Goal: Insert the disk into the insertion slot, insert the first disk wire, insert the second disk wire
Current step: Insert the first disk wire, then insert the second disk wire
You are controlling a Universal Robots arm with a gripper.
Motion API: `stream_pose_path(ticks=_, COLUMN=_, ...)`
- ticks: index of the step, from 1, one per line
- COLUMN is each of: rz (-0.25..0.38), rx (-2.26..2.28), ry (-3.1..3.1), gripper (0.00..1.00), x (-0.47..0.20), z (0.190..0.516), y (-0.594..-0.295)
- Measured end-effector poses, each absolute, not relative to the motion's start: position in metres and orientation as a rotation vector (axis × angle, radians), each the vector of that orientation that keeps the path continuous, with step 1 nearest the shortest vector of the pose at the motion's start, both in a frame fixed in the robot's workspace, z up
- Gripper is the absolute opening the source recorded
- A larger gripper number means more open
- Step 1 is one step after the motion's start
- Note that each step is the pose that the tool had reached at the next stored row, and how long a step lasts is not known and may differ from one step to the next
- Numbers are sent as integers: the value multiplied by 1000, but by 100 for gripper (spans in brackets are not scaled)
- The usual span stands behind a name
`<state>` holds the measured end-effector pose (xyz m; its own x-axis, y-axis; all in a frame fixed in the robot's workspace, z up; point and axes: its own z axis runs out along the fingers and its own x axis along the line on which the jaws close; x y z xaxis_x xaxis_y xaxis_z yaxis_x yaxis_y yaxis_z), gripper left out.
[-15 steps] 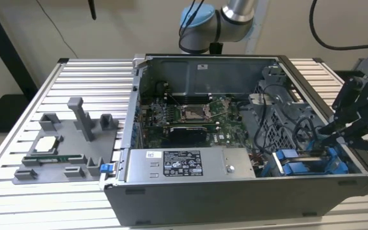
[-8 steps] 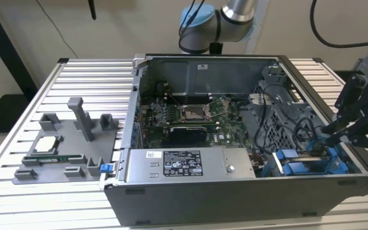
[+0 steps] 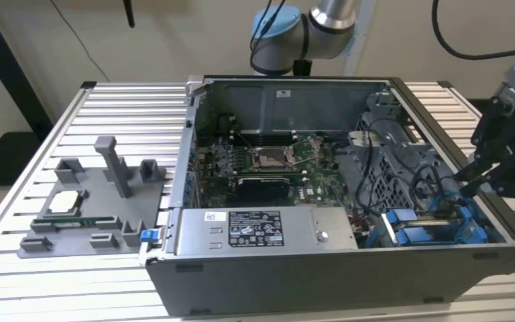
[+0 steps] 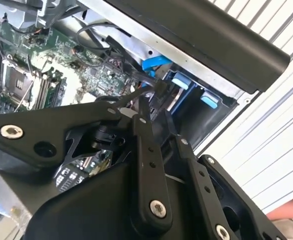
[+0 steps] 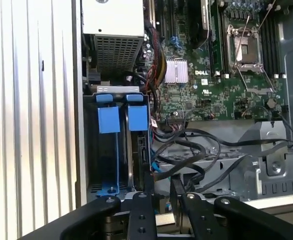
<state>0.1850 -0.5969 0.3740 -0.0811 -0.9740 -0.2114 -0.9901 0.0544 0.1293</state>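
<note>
The disk [image 5: 140, 145] sits edge-up in its blue carrier inside the insertion slot [image 5: 93, 150], a bay of the grey drive cage at the case's corner. In the exterior view the cage's blue carriers [image 3: 423, 231] lie at the near right of the open case. My gripper [image 3: 461, 186] hangs over the case's right wall just above that cage. In the second wrist view its narrow fingers [image 4: 142, 125] close on a black connector [image 4: 159, 87] of a disk wire. My gripper [image 5: 162, 189] hovers beside the disk's end, among black and blue cables [image 5: 186, 150].
A grey labelled power-supply box [image 3: 257, 229] fills the case's near side beside the cage. The motherboard [image 3: 267, 161] with its CPU socket lies behind it. A grey fixture plate [image 3: 88, 208] with upright posts stands on the slatted table at the exterior view's left.
</note>
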Motion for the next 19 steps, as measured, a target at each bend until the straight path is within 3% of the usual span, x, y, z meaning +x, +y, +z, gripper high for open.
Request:
stream_pose_path(ticks=6, rz=231, rx=-2099, ry=2242, gripper=100, x=185, z=374, y=-587)
stream_pose_path(ticks=19, rz=224, rx=-2181, ry=2194, gripper=100, x=196, z=374, y=-579)
